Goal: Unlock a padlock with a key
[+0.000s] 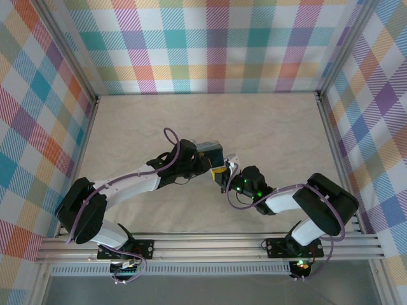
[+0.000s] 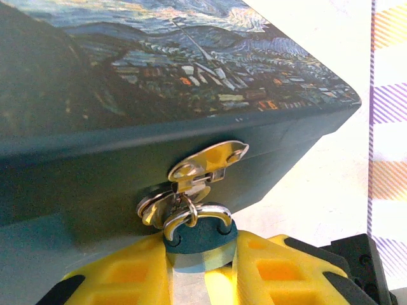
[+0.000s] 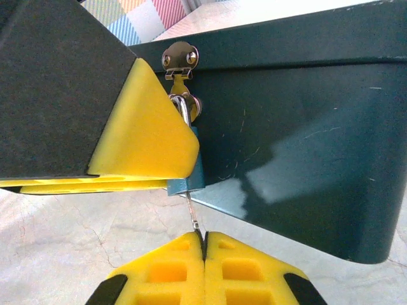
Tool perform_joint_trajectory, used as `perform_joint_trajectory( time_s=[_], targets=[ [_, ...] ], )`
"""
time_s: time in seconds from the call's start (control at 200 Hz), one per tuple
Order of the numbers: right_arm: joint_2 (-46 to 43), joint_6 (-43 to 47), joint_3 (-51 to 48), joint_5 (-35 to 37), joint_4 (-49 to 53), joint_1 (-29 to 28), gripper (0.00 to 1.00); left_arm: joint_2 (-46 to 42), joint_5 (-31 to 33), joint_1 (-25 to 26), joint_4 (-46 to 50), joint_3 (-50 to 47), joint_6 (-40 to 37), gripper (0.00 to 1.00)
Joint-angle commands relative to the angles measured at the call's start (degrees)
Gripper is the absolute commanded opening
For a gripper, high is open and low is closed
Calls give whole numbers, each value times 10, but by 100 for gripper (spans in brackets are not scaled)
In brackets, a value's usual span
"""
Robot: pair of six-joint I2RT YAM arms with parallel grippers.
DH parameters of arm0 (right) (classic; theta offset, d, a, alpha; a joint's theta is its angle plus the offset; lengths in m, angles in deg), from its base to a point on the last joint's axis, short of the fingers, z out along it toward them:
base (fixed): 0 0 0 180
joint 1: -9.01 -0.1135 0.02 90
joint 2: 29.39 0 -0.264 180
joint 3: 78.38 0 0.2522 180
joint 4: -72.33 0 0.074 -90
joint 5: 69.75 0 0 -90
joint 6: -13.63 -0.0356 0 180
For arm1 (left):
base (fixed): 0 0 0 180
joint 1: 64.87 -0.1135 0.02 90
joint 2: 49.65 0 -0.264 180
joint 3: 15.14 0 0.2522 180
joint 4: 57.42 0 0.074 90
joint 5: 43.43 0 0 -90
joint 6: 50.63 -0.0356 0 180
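Note:
The padlock [image 2: 202,236], a small blue body with a silvery shackle [image 2: 198,213], hangs from the chrome hasp [image 2: 208,161] on the front of the starry-night tin [image 2: 159,57]. My left gripper [image 2: 202,246] is shut on the padlock's body, a yellow finger on each side. In the right wrist view the padlock [image 3: 194,173] peeks out behind the left finger [image 3: 143,133]. The key [image 3: 194,213], a thin metal blade, runs from the padlock's underside down into my right gripper [image 3: 204,240], which is shut on it. The key's head is hidden between the pads.
The tin [image 1: 208,152] sits mid-table with both grippers meeting at its near side, left gripper [image 1: 206,162] and right gripper [image 1: 230,176]. Checked walls enclose the beige table [image 1: 267,121] on three sides; an aluminium rail [image 1: 210,246] runs along the near edge.

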Motion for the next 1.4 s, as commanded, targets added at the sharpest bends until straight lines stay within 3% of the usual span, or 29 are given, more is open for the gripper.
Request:
perform_joint_trajectory(
  time_s=[0.0,1.395],
  targets=[
    [16,15,27,20,-33,13,0,-1,-40,8,-1,21,-4,25],
    [-11,-12,44,-55,44,53,0,8,-27,8,24,19,-29,25]
  ],
)
